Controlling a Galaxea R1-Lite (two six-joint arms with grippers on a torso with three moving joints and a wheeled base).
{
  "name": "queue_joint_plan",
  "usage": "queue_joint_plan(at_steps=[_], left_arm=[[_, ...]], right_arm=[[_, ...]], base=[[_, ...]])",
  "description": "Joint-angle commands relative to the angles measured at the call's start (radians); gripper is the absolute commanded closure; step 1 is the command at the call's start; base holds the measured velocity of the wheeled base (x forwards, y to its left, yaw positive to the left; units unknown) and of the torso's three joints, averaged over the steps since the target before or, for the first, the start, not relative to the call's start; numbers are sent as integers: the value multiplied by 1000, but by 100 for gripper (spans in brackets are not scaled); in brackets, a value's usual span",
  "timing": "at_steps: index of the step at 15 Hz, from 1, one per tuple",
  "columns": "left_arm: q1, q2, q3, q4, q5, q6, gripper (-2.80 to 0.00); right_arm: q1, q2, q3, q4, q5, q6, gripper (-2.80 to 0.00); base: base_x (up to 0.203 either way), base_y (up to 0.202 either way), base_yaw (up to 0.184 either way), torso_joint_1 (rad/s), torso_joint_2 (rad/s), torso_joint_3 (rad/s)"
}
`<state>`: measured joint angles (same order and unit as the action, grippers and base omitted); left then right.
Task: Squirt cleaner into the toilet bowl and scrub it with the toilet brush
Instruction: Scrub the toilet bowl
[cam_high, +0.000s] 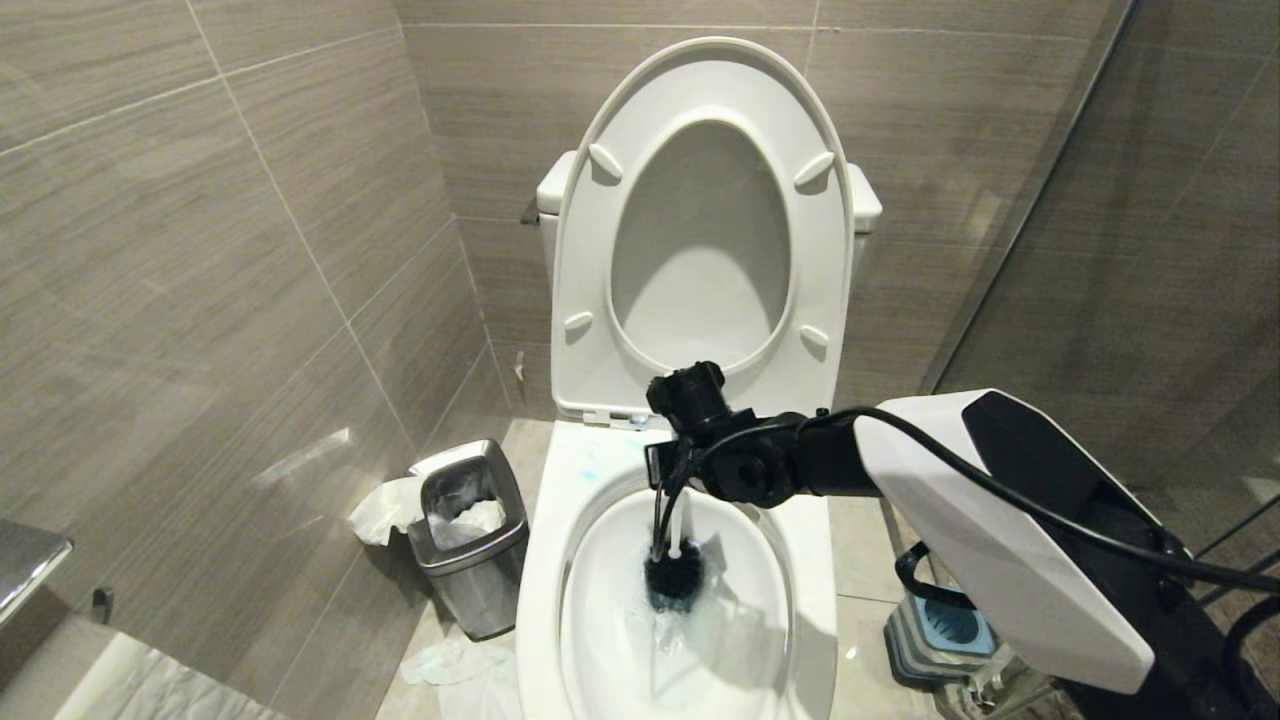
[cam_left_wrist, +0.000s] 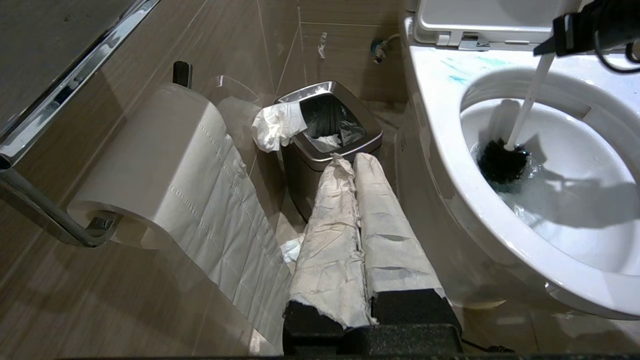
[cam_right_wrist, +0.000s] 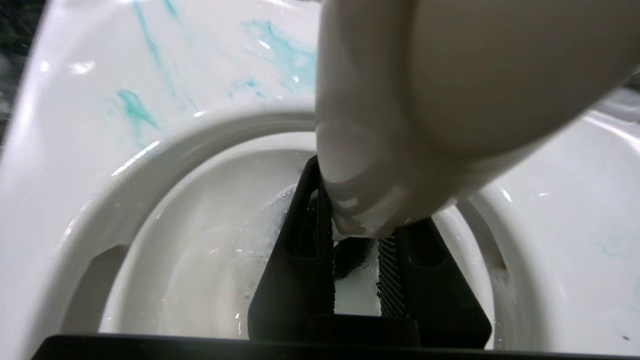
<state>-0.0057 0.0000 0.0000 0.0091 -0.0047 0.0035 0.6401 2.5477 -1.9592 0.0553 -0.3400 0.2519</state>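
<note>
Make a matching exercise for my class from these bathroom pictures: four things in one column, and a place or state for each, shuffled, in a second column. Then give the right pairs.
Things
1. toilet brush
2. toilet seat
3. steel bin
4. left hand

Places or states
A. raised upright against the tank
B. on the floor beside the toilet bowl, tissue hanging over its rim
C. shut and parked low near the toilet roll, fingers wrapped in paper
D. black head down in the water, white handle gripped by the right hand

Pairs: 1-D, 2-A, 3-B, 4-C
</note>
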Motion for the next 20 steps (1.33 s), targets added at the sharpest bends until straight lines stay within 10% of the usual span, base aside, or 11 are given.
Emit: queue_joint_plan(at_steps=[1,9,20], left_arm=[[0,2,3,0,0,0,0],[0,1,2,0,0,0,0],[0,2,3,0,0,0,0]], right_arm=[[15,-148,77,22,-2,2,0],[46,-421,423,47,-86,7,0],[17,-175,87,44,-151,3,0]], base=[[0,0,0,0,0,0],[0,0,0,0,0,0],[0,0,0,0,0,0]])
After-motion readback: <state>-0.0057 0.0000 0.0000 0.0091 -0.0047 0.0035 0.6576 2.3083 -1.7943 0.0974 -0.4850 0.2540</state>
